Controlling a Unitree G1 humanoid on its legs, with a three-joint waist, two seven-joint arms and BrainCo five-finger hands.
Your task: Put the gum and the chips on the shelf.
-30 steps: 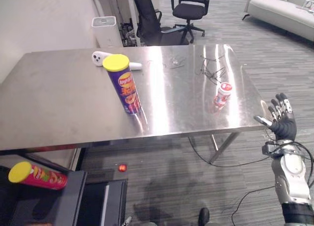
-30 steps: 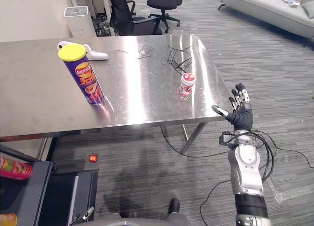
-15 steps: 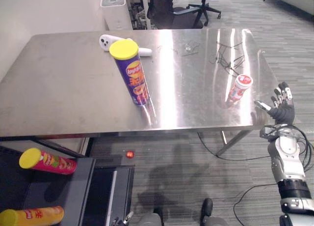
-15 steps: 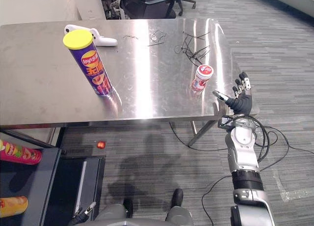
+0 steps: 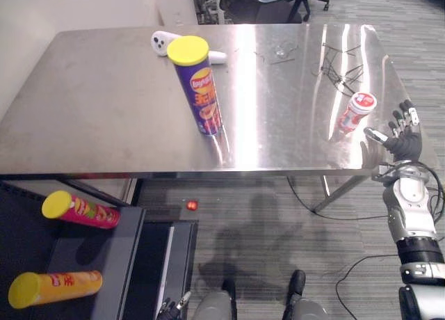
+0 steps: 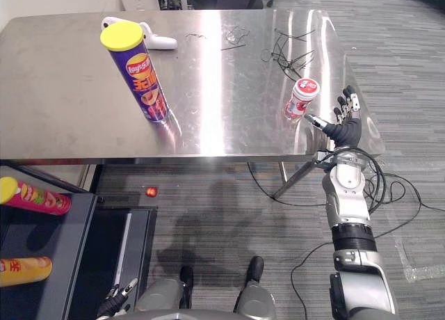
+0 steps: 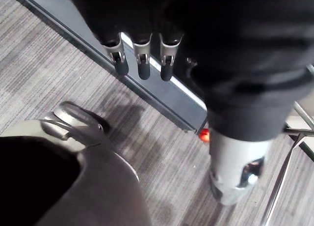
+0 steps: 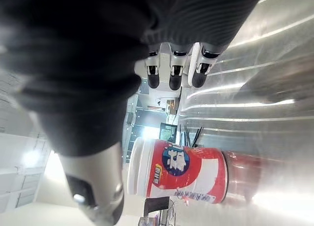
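Your R hand (image 6: 345, 131) is spread open just beside the gum tub (image 6: 302, 99) at the table (image 6: 62, 104) edge. Chips can (image 6: 144, 80) stands upright mid-table. Your L hand (image 7: 143, 59) has relaxed fingers, holding nothing.

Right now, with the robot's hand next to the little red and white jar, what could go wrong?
1. The gum jar stands upright close to the edge of the table. The open right hand is beside it, not touching. A clumsy poke might tip it, and it could roll off onto the floor.
2. The chips can is tall and thin, so a sideways nudge could probably topple it.
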